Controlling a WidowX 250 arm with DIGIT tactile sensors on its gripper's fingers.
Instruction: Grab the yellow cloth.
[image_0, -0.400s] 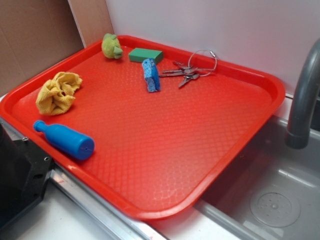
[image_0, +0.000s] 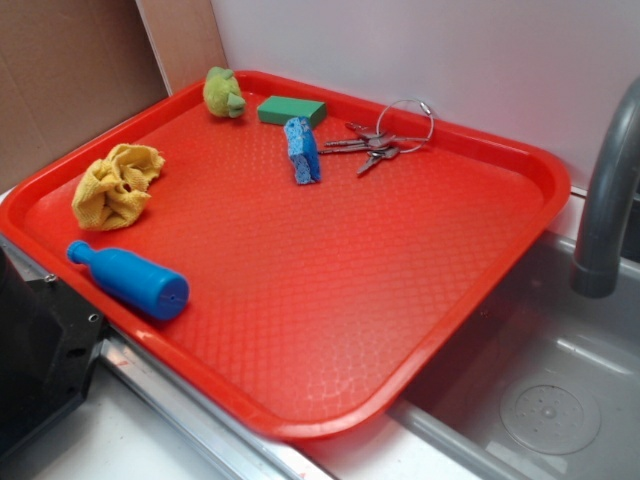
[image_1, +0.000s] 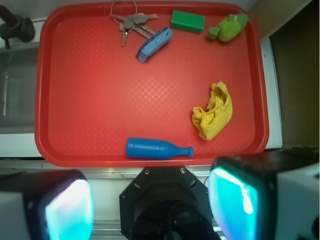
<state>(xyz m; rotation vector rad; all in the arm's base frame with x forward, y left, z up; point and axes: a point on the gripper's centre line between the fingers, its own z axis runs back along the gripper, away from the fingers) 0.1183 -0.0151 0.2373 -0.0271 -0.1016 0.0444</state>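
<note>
The yellow cloth lies crumpled on the red tray, near its left edge in the exterior view and at the right side in the wrist view. My gripper hangs high above the tray's near edge, over the robot base. Its two teal pads stand wide apart with nothing between them, so it is open. The gripper does not show in the exterior view.
A blue bottle lies by the tray's front edge. At the back are a yellow-green plush toy, a green block, a blue sponge and keys. A sink with a grey faucet lies right.
</note>
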